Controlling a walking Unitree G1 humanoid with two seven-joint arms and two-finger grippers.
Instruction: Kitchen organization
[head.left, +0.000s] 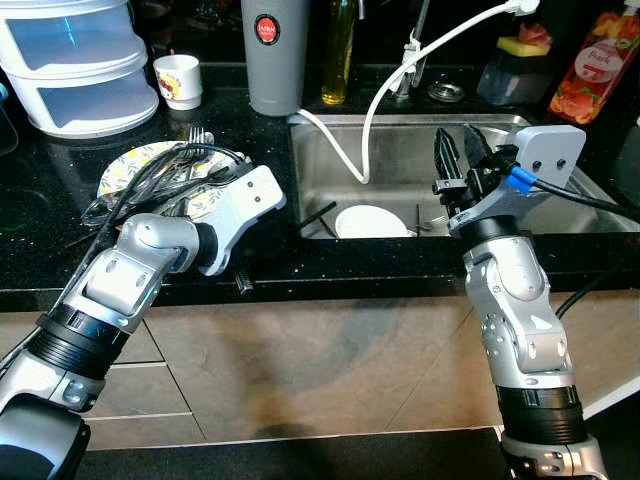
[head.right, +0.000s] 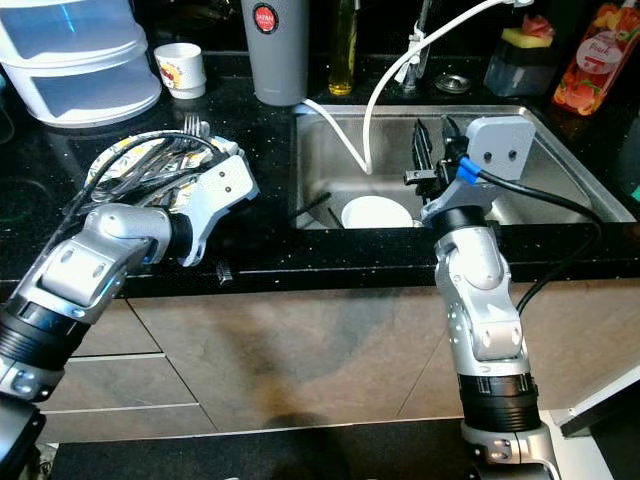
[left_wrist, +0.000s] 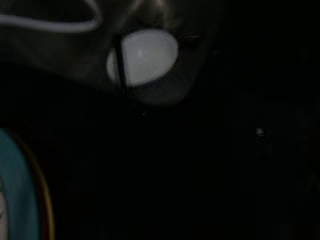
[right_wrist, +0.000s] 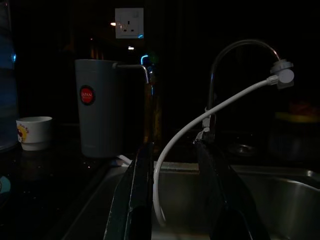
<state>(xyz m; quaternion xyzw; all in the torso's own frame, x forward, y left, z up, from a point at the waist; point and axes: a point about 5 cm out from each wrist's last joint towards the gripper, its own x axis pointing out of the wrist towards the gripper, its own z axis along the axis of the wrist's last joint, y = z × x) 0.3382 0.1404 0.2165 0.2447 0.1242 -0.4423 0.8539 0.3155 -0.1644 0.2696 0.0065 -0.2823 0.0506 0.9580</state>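
Near the middle of the left eye view, a steel sink (head.left: 560, 205) set into a black counter (head.left: 40, 230). Low in the sink, a white bowl (head.left: 372, 221), with a dark stick-like thing (head.left: 316, 217) just to its left. To the right of the bowl and a little higher, the right gripper (head.left: 458, 152), held over the sink, fingers pointing up toward the back wall, a small gap between them, nothing in them. Bowl below and left of those fingertips, not touching. At the left, a patterned plate (head.left: 125, 170) on the counter with forks (head.left: 196, 135) at its top edge. Over that plate, the left arm, bent, its wrist end reaching toward the sink's left rim. Left gripper (head.left: 242, 281) mostly hidden; cannot tell if open or closed. In the upper left, a small white cup (head.left: 179, 80) beside stacked white tubs (head.left: 75, 62). At the top middle, a tall grey jug (head.left: 274, 55) and a white hose (head.left: 400, 75) curving down into the sink.
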